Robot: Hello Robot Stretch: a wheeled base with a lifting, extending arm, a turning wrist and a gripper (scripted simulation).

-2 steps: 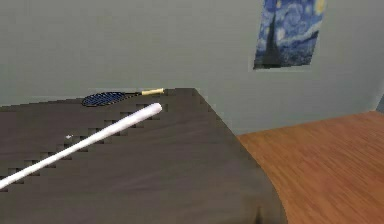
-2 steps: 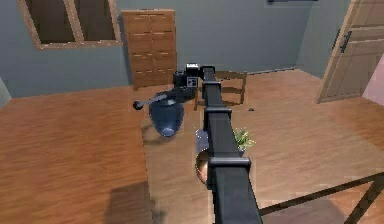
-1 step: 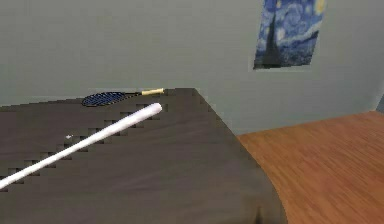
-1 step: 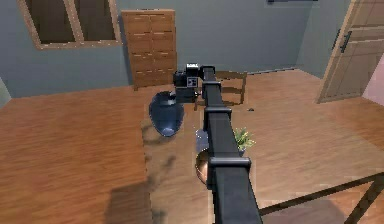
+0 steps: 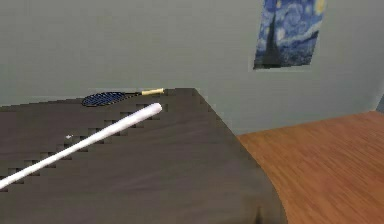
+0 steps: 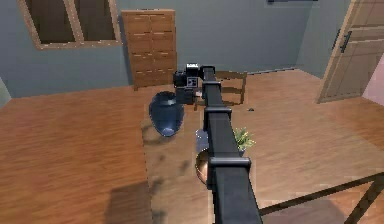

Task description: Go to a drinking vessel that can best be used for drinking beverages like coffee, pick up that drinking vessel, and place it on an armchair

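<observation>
Dark-blue rounded drinking vessel (image 6: 165, 113) just left of the dark square arm bar (image 6: 222, 150), over wooden floor (image 6: 70, 150) — standing there or hanging from the hand (image 6: 184, 82), impossible to say, so no telling whether the hand holds anything. Ahead, a dark brown bed (image 5: 150, 180) with a long white rod (image 5: 90, 145) lying across it and a blue-strung racket (image 5: 110, 98) at its far edge. Likely risks: turning the base with the arm out and clipping the bed's corner, or jolting the vessel loose onto the floor.
</observation>
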